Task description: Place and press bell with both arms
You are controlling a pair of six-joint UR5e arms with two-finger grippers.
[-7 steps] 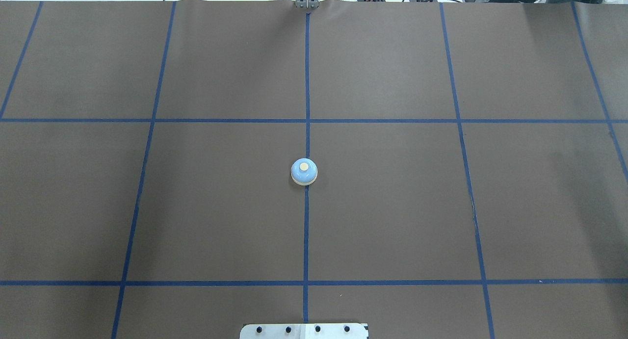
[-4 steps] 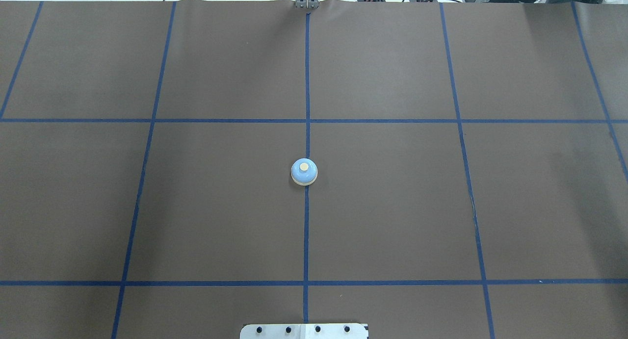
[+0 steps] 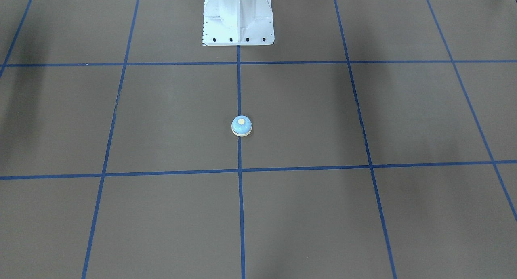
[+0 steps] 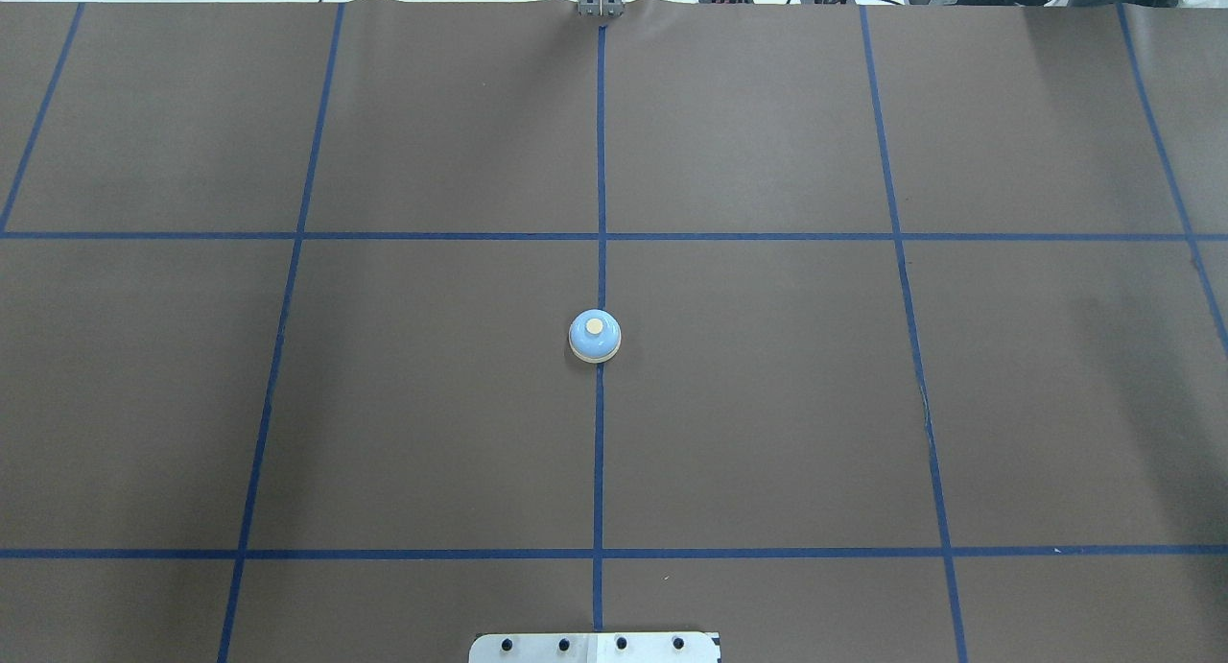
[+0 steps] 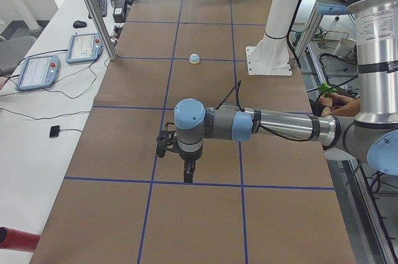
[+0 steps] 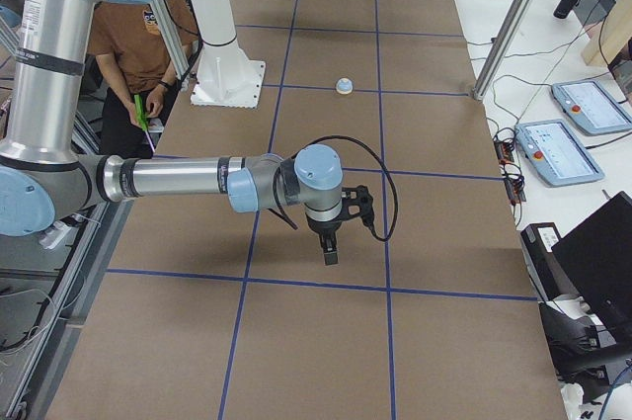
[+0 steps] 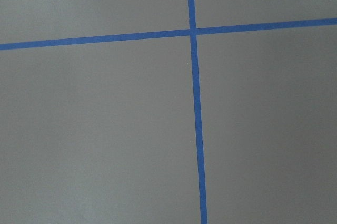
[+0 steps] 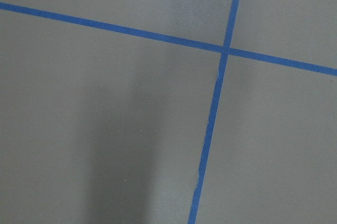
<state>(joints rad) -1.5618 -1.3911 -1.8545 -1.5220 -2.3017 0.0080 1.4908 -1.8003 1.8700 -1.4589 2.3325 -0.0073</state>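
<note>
The light-blue bell with its cream button stands upright on the centre tape line of the brown table; it also shows in the front view, the left side view and the right side view. No gripper touches it. My left gripper hangs over the table far from the bell, seen only in the left side view. My right gripper hangs likewise, seen only in the right side view. I cannot tell whether either is open or shut. Both wrist views show only bare table and blue tape.
The white pedestal is bolted at the robot's side of the table. Blue tape marks a grid on the brown cover. A seated person is beside the pedestal. Tablets lie on the side bench.
</note>
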